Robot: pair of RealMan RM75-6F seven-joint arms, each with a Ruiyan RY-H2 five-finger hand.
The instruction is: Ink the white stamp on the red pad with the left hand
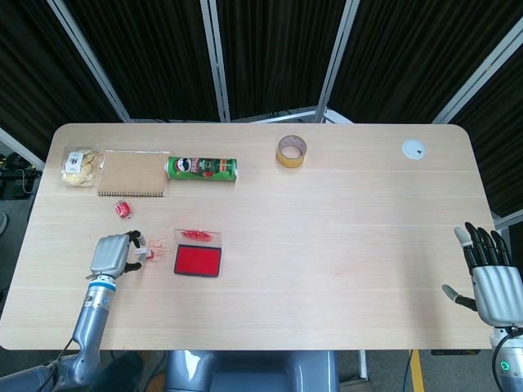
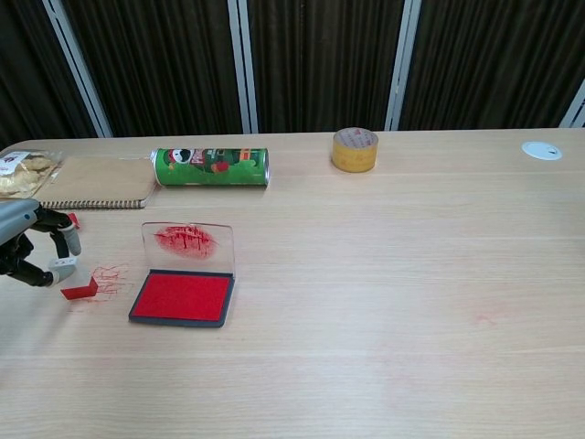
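Note:
The red ink pad (image 1: pixel 198 261) (image 2: pixel 181 297) lies open at the table's left front, with its clear, ink-smeared lid (image 2: pixel 187 242) standing up behind it. Just left of the pad, my left hand (image 1: pixel 114 255) (image 2: pixel 27 240) pinches the small white stamp (image 2: pixel 63 268) between thumb and a finger. A red piece (image 2: pixel 80 290) rests on the table right under the stamp; I cannot tell whether the two are joined. My right hand (image 1: pixel 490 278) hovers open at the table's right front corner, holding nothing.
Red ink marks (image 2: pixel 111 274) stain the table beside the stamp. Along the back stand a snack bag (image 1: pixel 79 166), a notebook (image 1: pixel 132 173), a green chip can (image 1: pixel 201 168), a tape roll (image 1: pixel 292 151) and a white disc (image 1: pixel 413 149). A small red object (image 1: pixel 123 209) lies behind my left hand.

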